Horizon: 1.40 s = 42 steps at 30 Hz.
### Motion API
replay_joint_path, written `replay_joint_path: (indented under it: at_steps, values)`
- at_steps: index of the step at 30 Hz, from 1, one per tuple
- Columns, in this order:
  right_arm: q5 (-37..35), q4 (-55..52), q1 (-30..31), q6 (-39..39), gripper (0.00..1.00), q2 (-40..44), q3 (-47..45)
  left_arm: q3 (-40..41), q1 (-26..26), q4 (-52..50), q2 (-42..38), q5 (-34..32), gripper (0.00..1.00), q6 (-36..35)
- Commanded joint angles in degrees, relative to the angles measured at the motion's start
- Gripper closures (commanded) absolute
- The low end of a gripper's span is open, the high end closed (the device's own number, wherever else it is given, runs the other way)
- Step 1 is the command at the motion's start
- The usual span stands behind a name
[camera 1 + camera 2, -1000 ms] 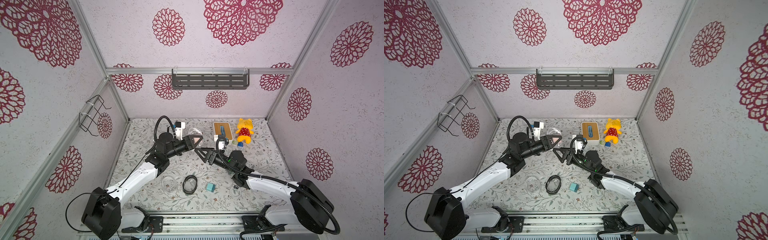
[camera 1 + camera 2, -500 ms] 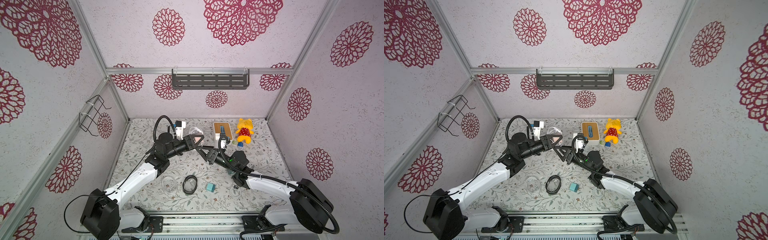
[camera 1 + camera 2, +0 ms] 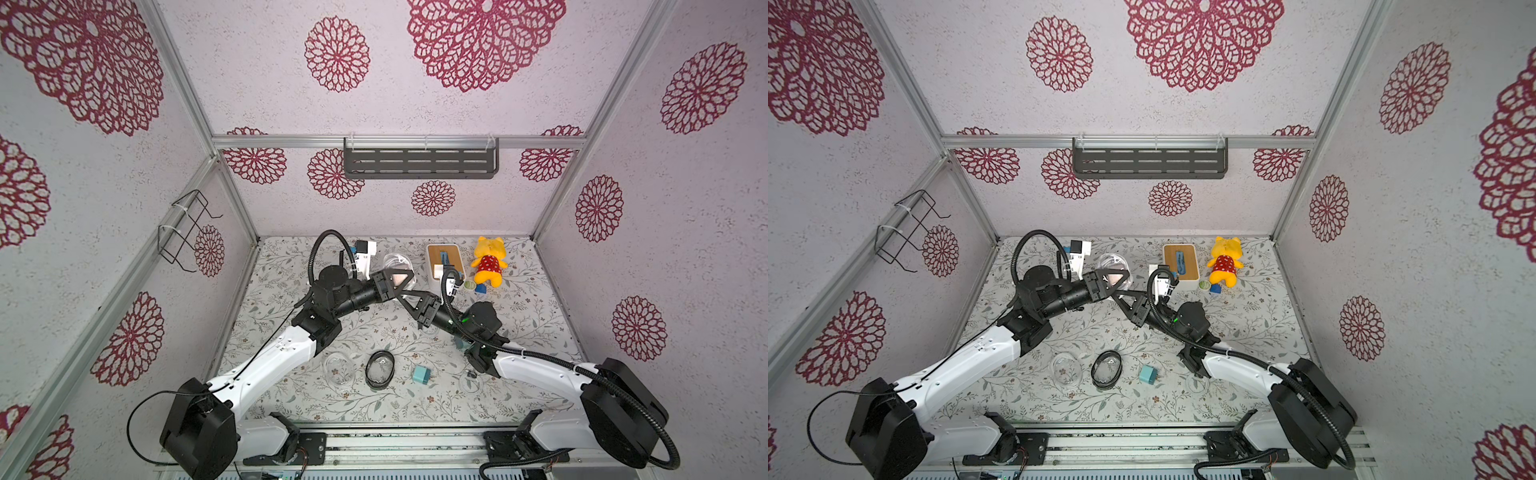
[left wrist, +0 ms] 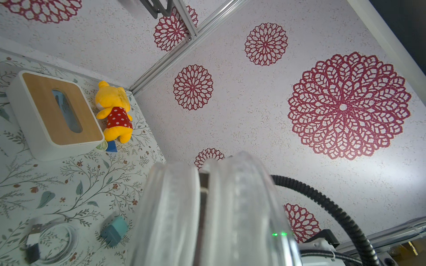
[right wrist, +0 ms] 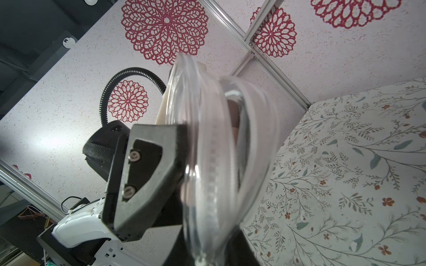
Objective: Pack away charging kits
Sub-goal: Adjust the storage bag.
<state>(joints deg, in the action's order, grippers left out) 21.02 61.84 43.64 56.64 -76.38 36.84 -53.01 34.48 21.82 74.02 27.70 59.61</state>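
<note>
A clear case [image 3: 401, 282] hangs above the middle of the table with a pink charger [image 3: 398, 277] inside. Both grippers are on it. My left gripper [image 3: 409, 279] is shut across it, and my right gripper [image 3: 402, 294] is shut on its lower rim. The case [image 4: 207, 207] fills the left wrist view. In the right wrist view the case [image 5: 219, 149] stands between my dark jaws with the left finger [image 5: 143, 175] pressed on its side. A teal charger [image 3: 422, 374] lies near the front. Another teal charger [image 4: 114, 231] lies beside a coiled cable [image 4: 53, 239].
A clear case half [image 3: 340, 368] and a dark-rimmed case [image 3: 379, 369] lie at the front centre. A white box with a wooden top [image 3: 444, 259], a yellow plush [image 3: 488, 262] and a small blue block [image 3: 481, 289] stand back right.
My right gripper has moved up to the case held by the left gripper and has shut on its rim. The left arm has barely moved.
</note>
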Motion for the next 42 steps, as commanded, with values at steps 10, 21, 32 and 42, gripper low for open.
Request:
replay_joint_path:
  at_steps: [10, 21, 32, 42]
  values:
    - [-0.76, 2.03, -0.22, -0.48, 1.0, 4.29, -2.68, -0.93, 1.3, -0.21, -3.78, -0.74, 0.27, -2.04]
    - [1.95, 6.4, 0.66, 2.59, 1.0, 2.8, -4.15, -1.21, -1.81, -3.19, -5.71, -2.28, 0.31, -2.42]
    - [3.33, 6.87, 2.23, 3.3, 1.0, 0.66, -1.7, -1.69, -1.81, -2.75, -4.93, 0.71, 0.36, -2.55]
    - [3.66, 6.97, 2.74, 3.58, 1.0, -1.14, 0.14, -2.56, -1.86, -4.49, -4.06, 2.8, 0.51, -3.48]
